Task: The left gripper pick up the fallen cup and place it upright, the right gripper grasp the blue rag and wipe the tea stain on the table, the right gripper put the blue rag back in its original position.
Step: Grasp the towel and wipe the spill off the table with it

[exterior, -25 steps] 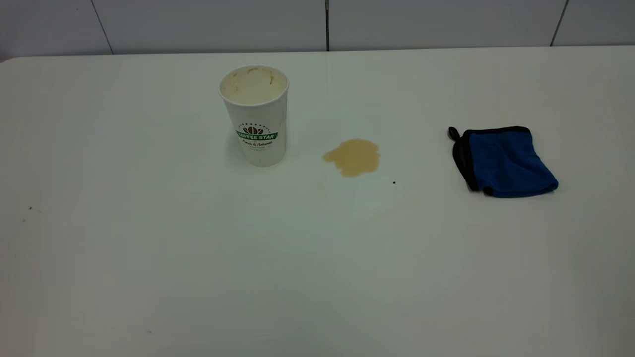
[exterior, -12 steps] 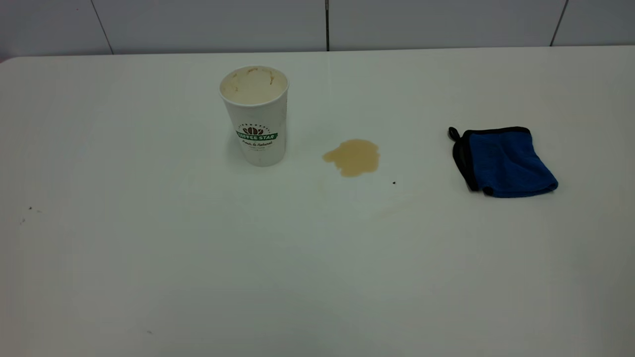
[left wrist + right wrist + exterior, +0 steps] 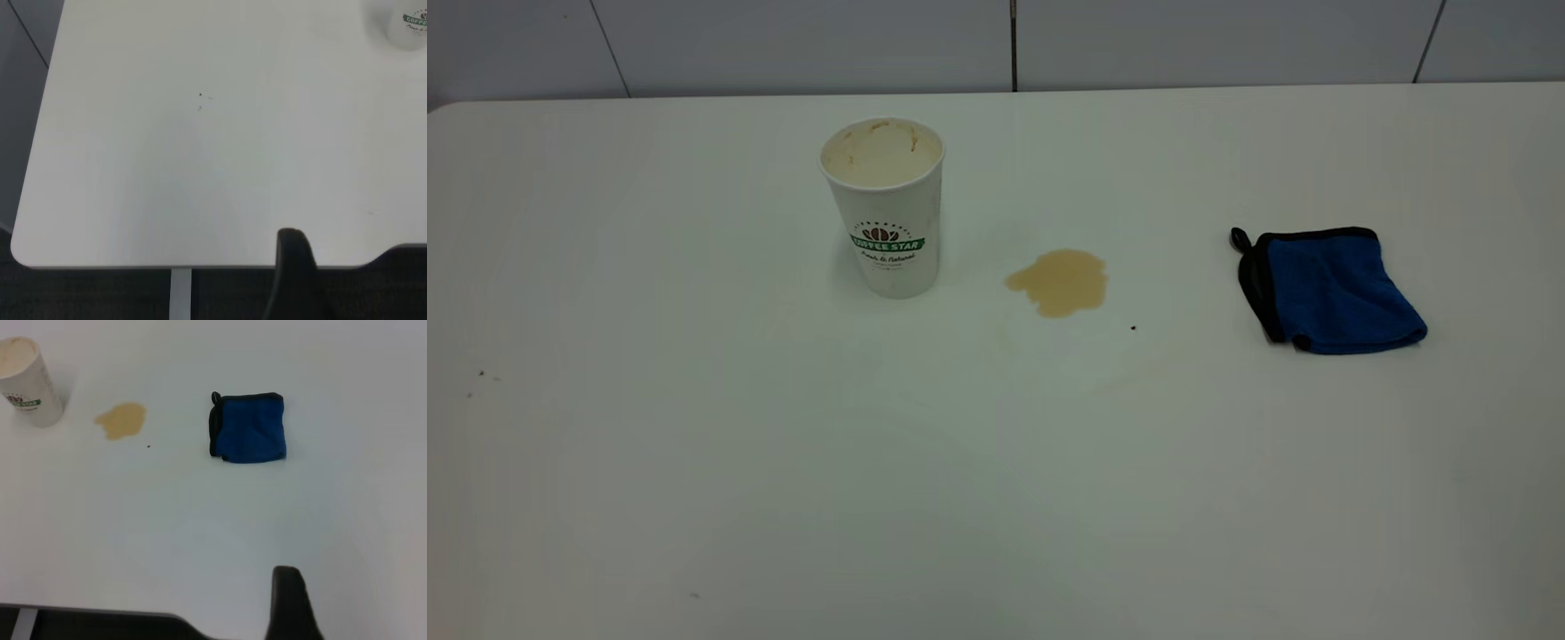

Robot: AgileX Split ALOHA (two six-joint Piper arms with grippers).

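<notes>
The cup [image 3: 885, 206] stands upright on the white table [image 3: 694, 462], left of centre, its stained inside showing. The light-brown tea stain [image 3: 1060, 281] lies just right of it. The blue rag [image 3: 1329, 289] lies folded flat at the right, with its black loop at its far left corner. Neither gripper shows in the exterior view. A black part of my left gripper [image 3: 292, 273] shows over the table's near edge, far from the cup [image 3: 408, 27]. A black part of my right gripper [image 3: 288, 603] is well short of the rag [image 3: 248, 428], the stain [image 3: 121, 420] and the cup [image 3: 28, 383].
A tiny black speck [image 3: 1133, 327] lies right of the stain and a few specks [image 3: 480, 374] at the far left. A grey tiled wall [image 3: 996, 44] runs behind the table. The table's rounded corner [image 3: 20, 247] and a white leg [image 3: 180, 293] show in the left wrist view.
</notes>
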